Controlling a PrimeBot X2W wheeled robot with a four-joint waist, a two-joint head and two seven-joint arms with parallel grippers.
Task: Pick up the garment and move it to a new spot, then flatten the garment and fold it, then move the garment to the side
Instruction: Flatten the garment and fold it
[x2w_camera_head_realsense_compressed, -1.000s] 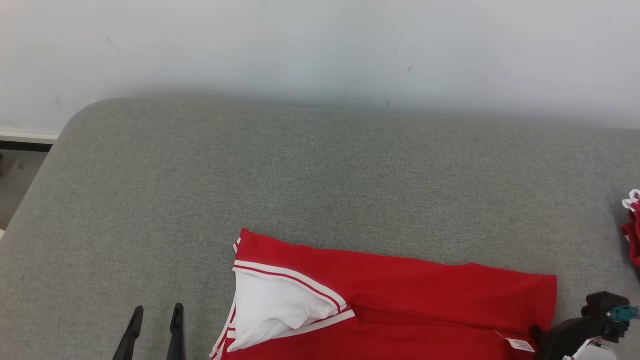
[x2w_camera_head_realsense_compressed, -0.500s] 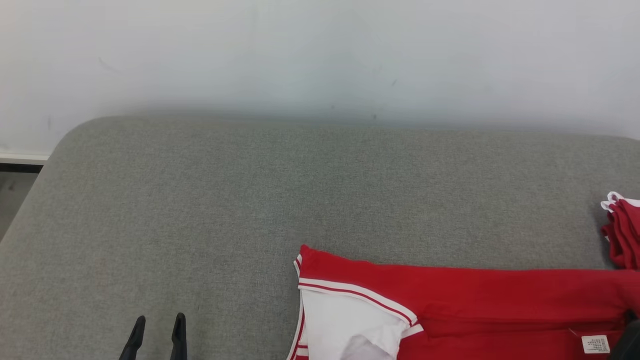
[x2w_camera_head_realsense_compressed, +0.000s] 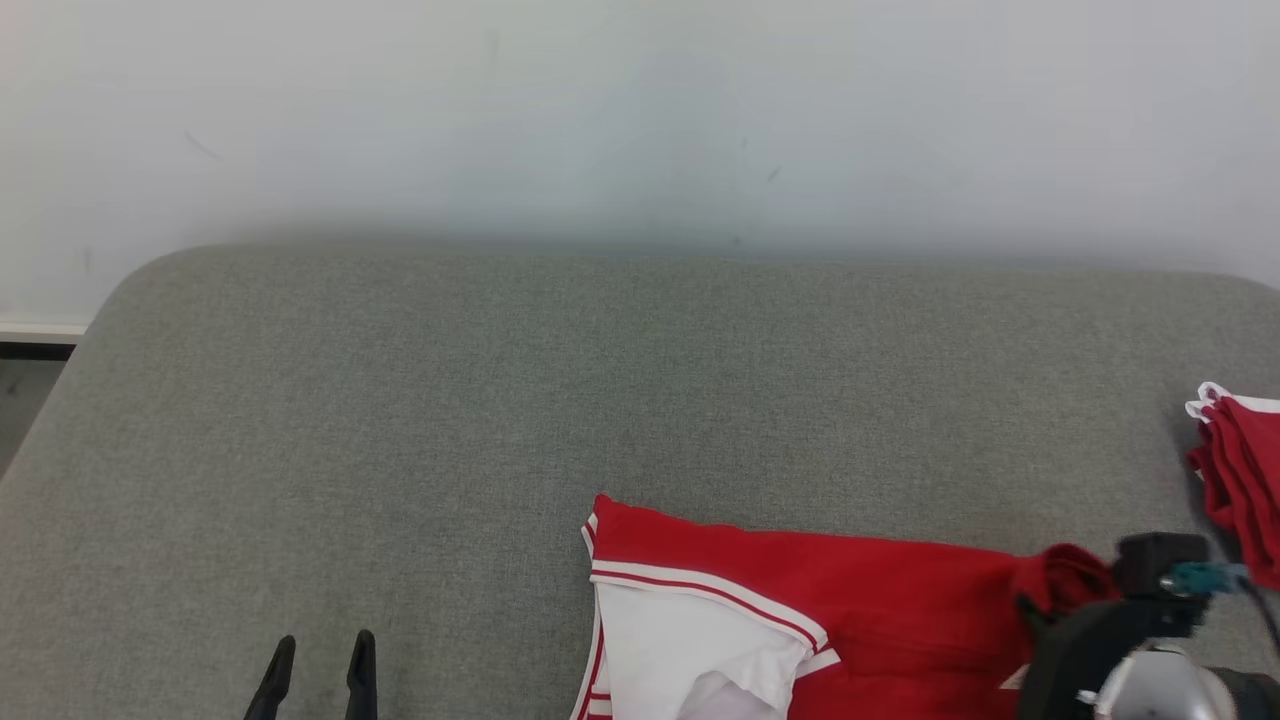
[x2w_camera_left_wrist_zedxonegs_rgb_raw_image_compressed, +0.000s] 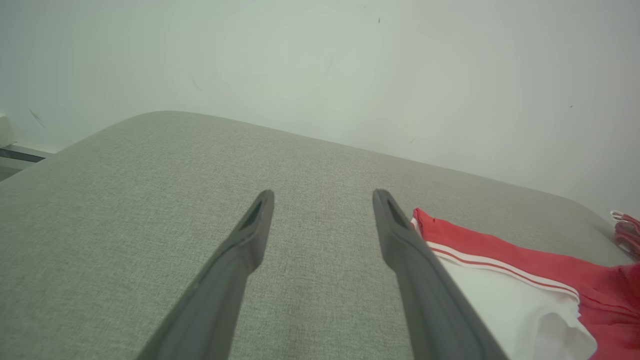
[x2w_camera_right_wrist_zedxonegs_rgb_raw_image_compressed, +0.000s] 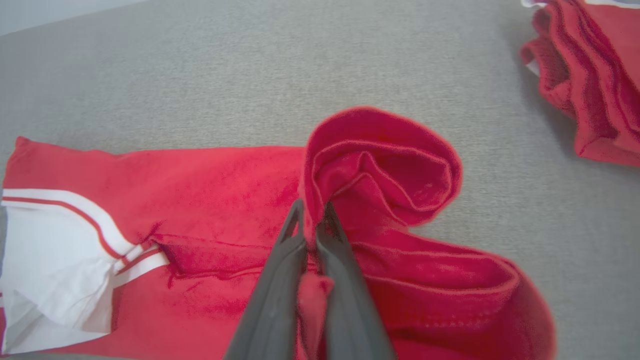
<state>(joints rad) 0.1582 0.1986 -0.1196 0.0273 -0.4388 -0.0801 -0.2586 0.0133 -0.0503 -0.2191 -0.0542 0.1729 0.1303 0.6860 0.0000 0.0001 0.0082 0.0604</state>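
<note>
Right pincer (x2w_camera_right_wrist_zedxonegs_rgb_raw_image_compressed: 311, 207), bottom middle of the frame, pinches the shirt (x2w_camera_right_wrist_zedxonegs_rgb_raw_image_compressed: 210, 185) end, now lifted and curled over. Folding looks begun. Left pincer (x2w_camera_left_wrist_zedxonegs_rgb_raw_image_compressed: 322, 200) holds nothing, fingers spread.

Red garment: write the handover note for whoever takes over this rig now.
Left gripper: open, empty, over the bare grey cushion left of the red garment.
Right gripper: fingers shut on the red garment's right end, which curls up.
Garment lies near the front edge; another red pile sits apart, far right.
Done: laid out, grasped. Left: probably finish folding, then move it aside.
</note>
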